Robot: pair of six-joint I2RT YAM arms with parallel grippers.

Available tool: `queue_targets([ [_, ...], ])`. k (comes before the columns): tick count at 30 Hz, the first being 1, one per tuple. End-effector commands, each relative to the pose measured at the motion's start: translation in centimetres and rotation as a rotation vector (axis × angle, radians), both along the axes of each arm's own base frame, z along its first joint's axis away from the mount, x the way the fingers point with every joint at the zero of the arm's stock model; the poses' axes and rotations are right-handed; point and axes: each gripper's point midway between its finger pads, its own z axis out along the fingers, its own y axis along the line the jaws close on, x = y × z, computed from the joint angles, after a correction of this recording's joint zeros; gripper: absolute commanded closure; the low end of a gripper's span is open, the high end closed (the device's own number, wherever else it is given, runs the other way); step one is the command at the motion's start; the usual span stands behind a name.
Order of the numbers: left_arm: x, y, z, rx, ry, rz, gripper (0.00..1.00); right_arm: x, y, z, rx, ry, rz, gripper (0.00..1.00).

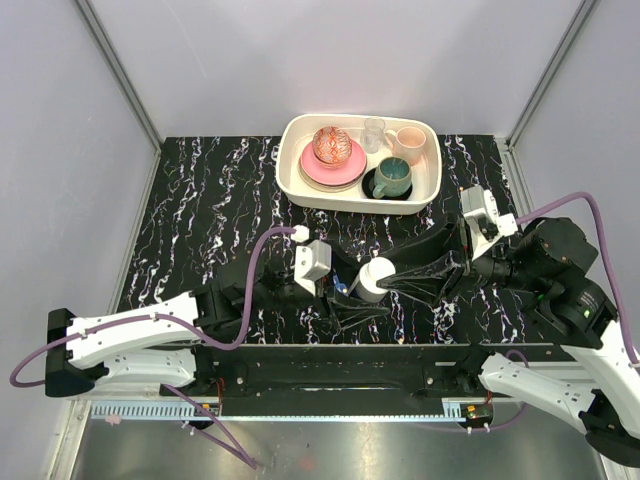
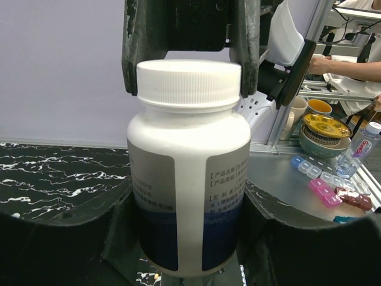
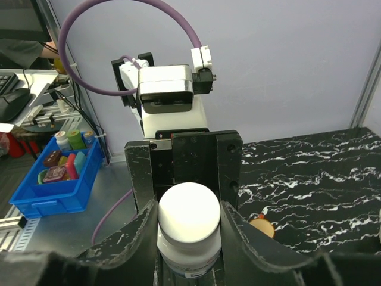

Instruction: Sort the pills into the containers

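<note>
Left fingers (image 2: 65,238): closed round the body of the white bottle (image 2: 187,179), low on the label. You brace it here, I judge, so it cannot spin.
Right fingers (image 3: 119,244): clamped on the cap (image 3: 189,217) from the opposite side, likely set to unscrew it.
Cap: on and seated; no pills visible.
Bottle position: held in the air above the black marbled surface (image 1: 200,200), between both arms.
Bottle look: opaque white plastic, plain white cap, label grey over dark blue with a white printed panel.
Small round orange item (image 3: 262,227): on the surface just beside the right fingers, partly hidden.
</note>
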Motion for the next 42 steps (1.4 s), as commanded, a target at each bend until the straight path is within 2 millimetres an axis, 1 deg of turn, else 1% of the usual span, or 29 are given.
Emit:
queue_targets([
  [1,-0.5,0.5,4.4,-0.116,-0.046,-0.014,1.0,0.2,0.1,0.6,0.004,-0.007,-0.002,0.67],
  [3,0.2,0.6,4.5,-0.112,-0.044,0.027,1.0,0.6,0.1,0.6,0.002,0.004,-0.024,0.74],
  [4,0.6,0.5,4.0,-0.088,-0.038,0.049,1.0,0.9,0.2,0.6,0.0,0.01,-0.039,0.78],
  [6,2.2,0.8,4.4,-0.08,-0.039,0.14,1.0,2.2,0.3,0.5,-0.004,0.033,-0.098,0.83],
  [7,2.7,0.9,3.9,-0.051,-0.036,0.169,1.0,2.7,0.3,0.4,-0.006,0.04,-0.12,0.86],
  [8,3.9,1.0,3.8,-0.039,-0.038,0.236,1.0,3.5,0.2,0.5,-0.003,0.053,-0.168,0.87],
  [9,4.6,1.3,4.5,-0.043,-0.041,0.278,1.0,4.2,0.4,0.3,-0.011,0.074,-0.19,0.88],
  [10,5.3,1.4,4.0,-0.013,-0.035,0.315,1.0,4.7,0.5,0.2,-0.012,0.086,-0.216,0.89],
  [11,7.0,1.7,3.8,0.005,-0.035,0.412,1.0,5.6,0.2,0.6,-0.002,0.095,-0.27,0.89],
  [12,7.8,2.1,4.5,0.004,-0.04,0.459,1.0,6.4,0.4,0.4,-0.006,0.116,-0.298,0.9],
  [14,9.9,2.6,4.0,0.045,-0.053,0.581,1.0,8.0,0.0,0.9,0.008,0.134,-0.384,0.91],
  [15,10.5,3.0,4.6,0.041,-0.062,0.618,1.0,8.7,0.2,0.8,0.008,0.156,-0.411,0.91],
  [17,12.1,3.4,4.5,0.07,-0.083,0.711,1.0,10.2,-0.3,1.2,0.027,0.18,-0.494,0.93],
  [19,13.0,3.9,5.3,0.068,-0.091,0.774,1.0,11.4,-0.2,1.1,0.028,0.206,-0.547,0.94],
  [20,14.0,4.2,5.0,0.088,-0.098,0.837,1.0,12.4,-0.5,1.4,0.04,0.223,-0.598,0.95],
  [21,14.4,4.4,5.6,0.082,-0.101,0.868,1.0,12.6,-0.5,1.6,0.046,0.23,-0.607,0.97],
  [22,14.9,4.5,5.6,0.087,-0.105,0.899,1.0,13.2,-0.6,1.6,0.053,0.237,-0.639,0.97],
  [23,15.8,4.8,5.1,0.116,-0.113,0.963,1.0,13.8,-0.8,1.9,0.068,0.255,-0.675,0.97],
  [25,16.9,5.5,5.4,0.12,-0.103,1.051,1.0,14.4,-1.0,2.2,0.082,0.271,-0.705,0.98],
  [27,17.4,5.2,5.1,0.143,-0.112,1.082,1.0,14.8,-1.0,2.8,0.106,0.289,-0.723,0.98],
  [28,17.5,5.2,5.0,0.144,-0.103,1.094,1.0,14.8,-0.9,3.3,0.116,0.288,-0.72,0.95],
  [30,17.4,4.8,4.7,0.138,-0.093,1.072,1.0,14.1,-0.4,3.8,0.117,0.264,-0.665,0.82],
  [31,16.9,4.3,4.6,0.127,-0.081,1.036,1.0,13.3,0.3,4.4,0.131,0.234,-0.6,0.61],
  [33,16.4,4.2,4.4,0.113,-0.069,1.0,1.0,11.6,0.4,5.4,0.161,0.184,-0.516,0.45],
  [34,15.8,4.1,4.7,0.09,-0.054,0.958,1.0,10.2,0.4,6.1,0.192,0.151,-0.456,0.36],
  [36,15.0,3.7,4.2,0.082,-0.047,0.897,1.0,9.3,0.2,6.6,0.217,0.125,-0.422,0.29],
  [37,14.0,3.2,4.1,0.067,-0.039,0.829,1.0,8.6,-0.3,6.9,0.232,0.105,-0.411,0.25],
  [41,11.4,2.8,4.0,0.019,-0.017,0.668,1.0,7.1,-1.3,7.3,0.255,0.062,-0.384,0.2],
  [42,10.6,2.6,4.0,0.012,-0.023,0.621,1.0,7.0,-1.3,7.0,0.251,0.06,-0.377,0.19],
])
